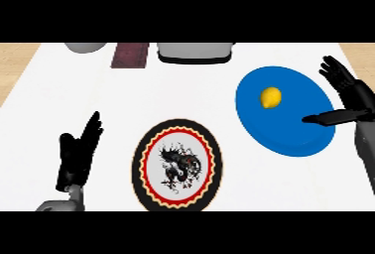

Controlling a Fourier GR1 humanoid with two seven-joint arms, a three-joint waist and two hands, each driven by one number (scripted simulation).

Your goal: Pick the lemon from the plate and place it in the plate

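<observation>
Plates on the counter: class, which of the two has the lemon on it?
The plain blue plate, by the right hand; the black-and-red patterned plate has none.

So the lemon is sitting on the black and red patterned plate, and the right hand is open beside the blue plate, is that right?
Not quite. The head view shows the lemon lying on the blue plate, not on the black and red patterned plate, which holds nothing. The rest stands: the right hand is open beside the blue plate.
</observation>
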